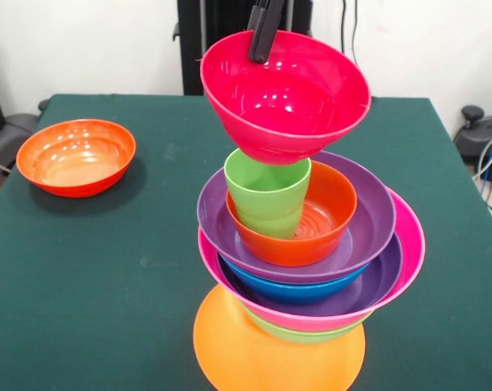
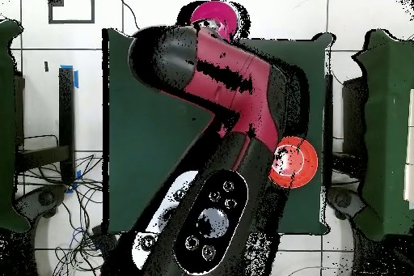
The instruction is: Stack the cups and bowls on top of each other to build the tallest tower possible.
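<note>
The tower stands at the front of the table in the front view. Its base is an upturned orange bowl, then a green bowl, a pink bowl, a purple bowl, a blue bowl, a second purple bowl and a red-orange bowl. The light-green cup stands upright in that bowl. My gripper is shut on the far rim of a magenta-red bowl, tilted, its base at the cup's rim. This bowl also shows in the overhead view.
A second red-orange bowl sits upright alone at the table's far left in the front view, and shows in the overhead view. The green table ends just past the tower's base. My arm hides the tower from above.
</note>
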`<state>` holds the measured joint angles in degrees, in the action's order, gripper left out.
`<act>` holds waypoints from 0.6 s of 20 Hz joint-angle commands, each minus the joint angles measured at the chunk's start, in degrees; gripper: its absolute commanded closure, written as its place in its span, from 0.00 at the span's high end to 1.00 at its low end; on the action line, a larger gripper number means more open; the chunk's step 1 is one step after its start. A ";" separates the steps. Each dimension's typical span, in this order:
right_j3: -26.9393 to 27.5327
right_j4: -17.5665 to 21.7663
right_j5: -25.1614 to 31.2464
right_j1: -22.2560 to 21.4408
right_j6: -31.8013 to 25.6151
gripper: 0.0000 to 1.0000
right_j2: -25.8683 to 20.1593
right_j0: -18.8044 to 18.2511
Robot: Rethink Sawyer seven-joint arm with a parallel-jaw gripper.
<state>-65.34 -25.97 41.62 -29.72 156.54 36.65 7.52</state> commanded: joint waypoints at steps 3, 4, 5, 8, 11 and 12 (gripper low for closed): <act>-7.11 1.34 -0.24 2.31 9.19 0.00 -3.35 0.36; -7.10 1.36 -0.13 2.39 9.28 0.00 -3.26 0.42; -7.12 1.35 -0.23 2.45 9.41 0.00 -3.22 0.53; -7.10 1.34 -0.10 2.64 9.69 0.00 -3.04 0.76; -7.46 1.34 -0.46 2.62 9.48 0.00 -3.10 0.65; -7.56 1.34 -0.65 2.64 9.46 0.00 -3.11 0.66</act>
<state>-66.64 -25.97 41.62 -29.73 156.54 36.96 7.53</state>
